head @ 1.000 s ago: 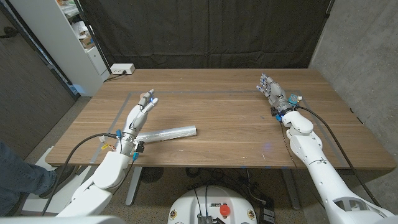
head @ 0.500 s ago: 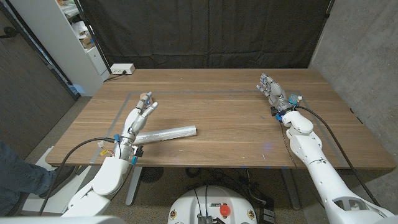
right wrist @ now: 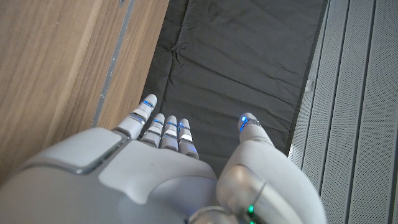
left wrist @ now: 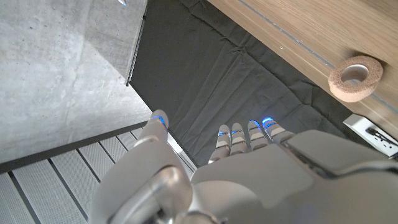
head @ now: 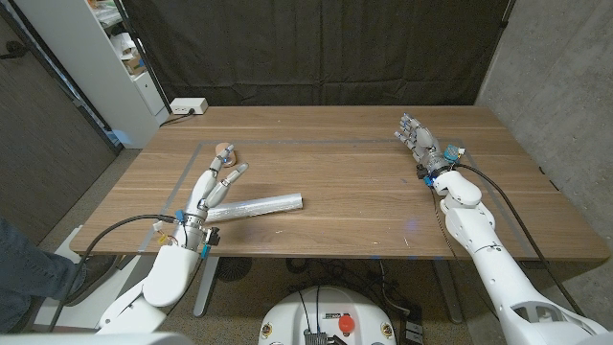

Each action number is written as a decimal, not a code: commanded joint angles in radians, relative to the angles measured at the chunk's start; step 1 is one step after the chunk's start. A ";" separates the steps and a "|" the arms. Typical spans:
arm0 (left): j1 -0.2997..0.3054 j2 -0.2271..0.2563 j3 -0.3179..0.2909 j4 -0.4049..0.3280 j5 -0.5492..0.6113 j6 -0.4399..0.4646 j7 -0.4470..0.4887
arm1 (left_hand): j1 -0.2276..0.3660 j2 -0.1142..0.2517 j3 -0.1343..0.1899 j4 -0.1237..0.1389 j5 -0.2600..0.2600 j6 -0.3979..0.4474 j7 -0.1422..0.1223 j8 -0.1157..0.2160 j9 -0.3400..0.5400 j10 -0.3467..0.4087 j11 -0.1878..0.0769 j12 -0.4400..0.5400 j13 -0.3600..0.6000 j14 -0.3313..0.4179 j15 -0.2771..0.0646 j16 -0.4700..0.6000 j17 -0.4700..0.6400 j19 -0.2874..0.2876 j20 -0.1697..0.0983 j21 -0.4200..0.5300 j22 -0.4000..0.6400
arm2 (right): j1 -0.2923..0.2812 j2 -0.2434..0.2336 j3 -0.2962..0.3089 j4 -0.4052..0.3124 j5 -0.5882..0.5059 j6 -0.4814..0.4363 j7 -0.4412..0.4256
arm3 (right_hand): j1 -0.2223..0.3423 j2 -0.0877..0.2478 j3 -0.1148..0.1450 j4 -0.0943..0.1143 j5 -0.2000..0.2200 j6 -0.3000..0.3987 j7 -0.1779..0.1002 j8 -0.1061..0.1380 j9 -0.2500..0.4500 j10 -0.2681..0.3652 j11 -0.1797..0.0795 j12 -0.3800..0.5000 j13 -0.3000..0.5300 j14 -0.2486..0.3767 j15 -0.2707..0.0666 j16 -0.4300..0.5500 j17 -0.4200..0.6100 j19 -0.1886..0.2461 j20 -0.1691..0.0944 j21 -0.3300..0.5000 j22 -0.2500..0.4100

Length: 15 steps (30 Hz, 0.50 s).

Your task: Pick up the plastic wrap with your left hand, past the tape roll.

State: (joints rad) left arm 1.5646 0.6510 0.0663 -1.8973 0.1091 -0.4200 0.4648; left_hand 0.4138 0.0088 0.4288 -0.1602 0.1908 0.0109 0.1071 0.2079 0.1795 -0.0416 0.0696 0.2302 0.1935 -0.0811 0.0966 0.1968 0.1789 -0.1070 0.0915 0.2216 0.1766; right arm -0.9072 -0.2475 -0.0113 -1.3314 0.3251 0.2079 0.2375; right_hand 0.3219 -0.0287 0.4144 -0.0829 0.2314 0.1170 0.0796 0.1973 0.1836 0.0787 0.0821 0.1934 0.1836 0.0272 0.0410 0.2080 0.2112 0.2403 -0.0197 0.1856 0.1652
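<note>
While the wooden table (head: 345, 182) spreads wide beneath both arms, a black curtain (head: 316, 48) hangs along its far side and a white shelf unit (head: 115, 67) stands past the far left corner. Faint tape lines mark a rectangle on the tabletop. On the table's far left corner sits a white power strip (head: 188, 106).

Next in size, the plastic wrap (head: 255, 205) lies on the near left part of the table, a long silvery roll angled slightly, its left end close to the left hand (head: 211, 190). That hand is just left of the roll and holds nothing, its fingers spread apart and reaching toward the far side; whether it touches the roll I cannot tell. In the left wrist view the same hand (left wrist: 249, 174) has its fingertips lit blue.

At the far right, the right hand (head: 421, 144) holds nothing either, fingers extended and slightly parted, well apart from the wrap.

Smallest, the tape roll (head: 225, 150) lies flat on the far left, just beyond the left hand's fingertips.
</note>
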 commanded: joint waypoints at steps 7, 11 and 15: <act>0.069 0.018 -0.021 -0.118 0.195 0.205 0.125 | 0.043 -0.006 0.008 -0.016 0.009 0.021 0.001 0.011 0.002 0.020 0.000 0.009 0.005 0.027 0.004 0.009 0.004 0.020 0.001 0.001 0.003 | 0.025 0.002 -0.005 0.034 -0.005 0.001 0.007 | 0.000 0.010 0.000 -0.008 -0.003 0.011 0.002 0.002 0.006 0.008 0.000 0.004 0.005 0.013 -0.002 0.009 0.004 0.012 0.005 0.008 0.005; 0.076 0.028 -0.020 -0.127 0.195 0.217 0.129 | 0.055 -0.009 0.010 -0.019 0.010 0.026 0.000 0.012 0.002 0.027 0.000 0.011 0.005 0.032 0.002 0.009 0.004 0.025 0.002 0.001 0.003 | 0.028 0.002 -0.006 0.035 -0.007 -0.003 0.007 | 0.000 0.010 0.000 -0.009 -0.003 0.011 0.002 0.002 0.006 0.008 -0.001 0.004 0.005 0.014 -0.002 0.008 0.004 0.013 0.005 0.008 0.005; 0.084 0.051 -0.022 -0.143 0.200 0.248 0.112 | 0.064 -0.011 0.012 -0.020 0.010 0.030 0.000 0.013 0.002 0.031 -0.002 0.011 0.006 0.036 0.003 0.009 0.004 0.026 0.003 0.001 0.004 | 0.028 0.002 -0.006 0.035 -0.009 -0.006 0.004 | -0.001 0.011 0.000 -0.009 -0.003 0.011 0.002 0.001 0.006 0.009 0.000 0.004 0.005 0.019 -0.003 0.011 0.004 0.019 0.005 0.011 0.005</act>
State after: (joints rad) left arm 1.6229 0.6689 0.0492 -1.9960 0.2669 -0.2542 0.5671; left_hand 0.4627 0.0016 0.4370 -0.1769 0.1973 0.0325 0.1070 0.2157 0.1793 -0.0215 0.0640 0.2381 0.1981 -0.0520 0.0966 0.1968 0.1789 -0.0875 0.0896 0.2216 0.1767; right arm -0.8863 -0.2462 -0.0159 -1.3041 0.3217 0.2100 0.2429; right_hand 0.3219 -0.0287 0.4101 -0.0871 0.2315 0.1181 0.0785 0.1973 0.1836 0.0786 0.0820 0.1934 0.1836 0.0363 0.0393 0.2080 0.2112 0.2478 -0.0128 0.1856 0.1652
